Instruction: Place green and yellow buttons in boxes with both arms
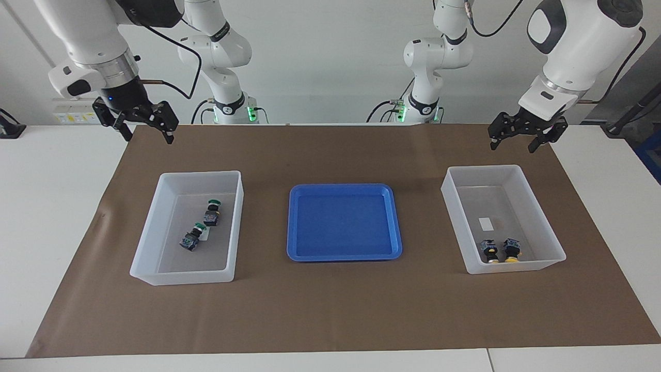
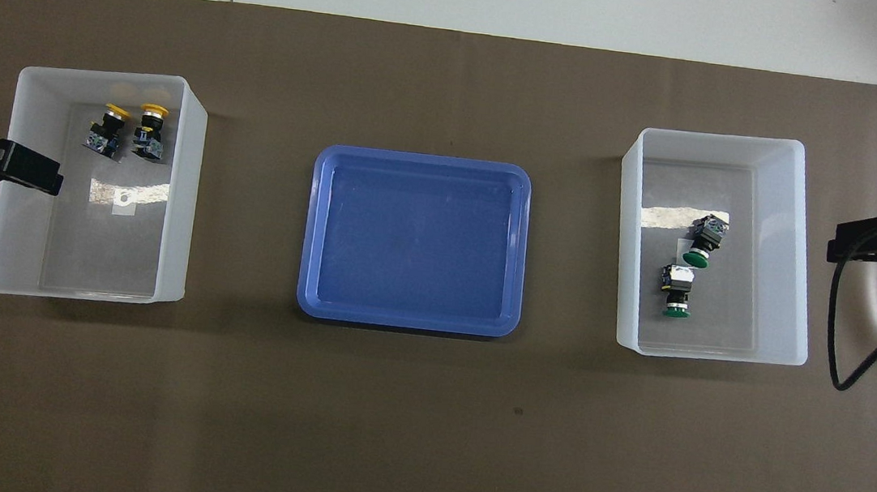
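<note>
Facing view shows both grippers raised and empty, well apart from the boxes. The right gripper [image 1: 142,124] hangs with its fingers spread over the brown mat's side edge, at the right arm's end of the table; the left gripper [image 1: 524,135] hangs likewise, jaws apart and holding nothing, over the mat edge at the left arm's end.

All 4 buttons already lie in boxes. The 2 green buttons [image 1: 201,227] lie on their sides, just beside each other, in the right arm's box [image 1: 235,227]. The 2 yellow buttons [image 1: 500,251] sit side by side, touching or nearly so, in the left arm's box [image 1: 454,206], against the wall farthest from the robots. Between the 2 boxes, the blue tray [image 1: 294,248] holds nothing.

Judging from this layout, the sorting itself looks finished (each colour in its own box), and the step in hand appears to be a retreat to rest. Any next move probably calls only for keeping both arms clear of the boxes' tall walls; no further grasp seems needed.
</note>
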Robot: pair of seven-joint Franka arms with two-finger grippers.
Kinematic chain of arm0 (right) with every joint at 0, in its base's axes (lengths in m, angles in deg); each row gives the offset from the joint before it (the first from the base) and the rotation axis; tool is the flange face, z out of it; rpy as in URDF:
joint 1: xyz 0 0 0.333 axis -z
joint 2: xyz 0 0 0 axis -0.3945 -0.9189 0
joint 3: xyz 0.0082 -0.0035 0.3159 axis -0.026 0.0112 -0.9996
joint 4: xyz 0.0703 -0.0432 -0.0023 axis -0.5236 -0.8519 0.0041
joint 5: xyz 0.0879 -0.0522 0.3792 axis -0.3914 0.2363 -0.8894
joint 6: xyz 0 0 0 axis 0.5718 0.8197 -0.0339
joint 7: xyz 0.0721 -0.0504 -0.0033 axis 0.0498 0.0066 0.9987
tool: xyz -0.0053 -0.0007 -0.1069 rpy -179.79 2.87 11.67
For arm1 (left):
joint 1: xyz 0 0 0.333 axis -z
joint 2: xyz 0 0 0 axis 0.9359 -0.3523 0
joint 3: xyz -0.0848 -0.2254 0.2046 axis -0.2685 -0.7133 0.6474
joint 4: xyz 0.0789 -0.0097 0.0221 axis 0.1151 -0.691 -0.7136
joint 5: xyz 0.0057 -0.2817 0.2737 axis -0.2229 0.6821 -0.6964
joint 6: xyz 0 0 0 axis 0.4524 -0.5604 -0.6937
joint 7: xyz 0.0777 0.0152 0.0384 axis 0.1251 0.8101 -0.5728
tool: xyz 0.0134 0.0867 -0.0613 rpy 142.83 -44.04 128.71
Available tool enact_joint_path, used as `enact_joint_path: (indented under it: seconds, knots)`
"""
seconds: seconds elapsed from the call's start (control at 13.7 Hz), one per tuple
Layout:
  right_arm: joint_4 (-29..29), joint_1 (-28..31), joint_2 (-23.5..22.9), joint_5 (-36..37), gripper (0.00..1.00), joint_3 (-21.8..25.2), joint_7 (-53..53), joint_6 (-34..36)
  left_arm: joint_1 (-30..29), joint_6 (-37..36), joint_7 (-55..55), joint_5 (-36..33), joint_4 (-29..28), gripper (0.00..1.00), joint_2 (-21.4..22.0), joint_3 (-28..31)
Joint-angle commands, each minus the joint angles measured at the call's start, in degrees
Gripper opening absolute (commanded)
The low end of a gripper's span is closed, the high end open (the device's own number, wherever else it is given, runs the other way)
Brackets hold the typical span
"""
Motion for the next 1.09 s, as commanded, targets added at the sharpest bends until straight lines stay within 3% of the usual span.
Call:
enact_joint_path:
  seconds: [0.0, 1.02]
  knots:
    - [-0.4, 0.9, 0.8, -0.1, 1.0, -0.7, 1.8, 0.5, 0.8, -1.1, 0.1, 0.5, 0.6, 1.0, -0.1, 0.7]
    - [-0.8, 0.7, 1.1, 1.1, 1.0, -0.7, 6.3, 4.0, 0.1, -2.2, -1.0, 0.6, 0.3, 1.0, 1.4, 1.1]
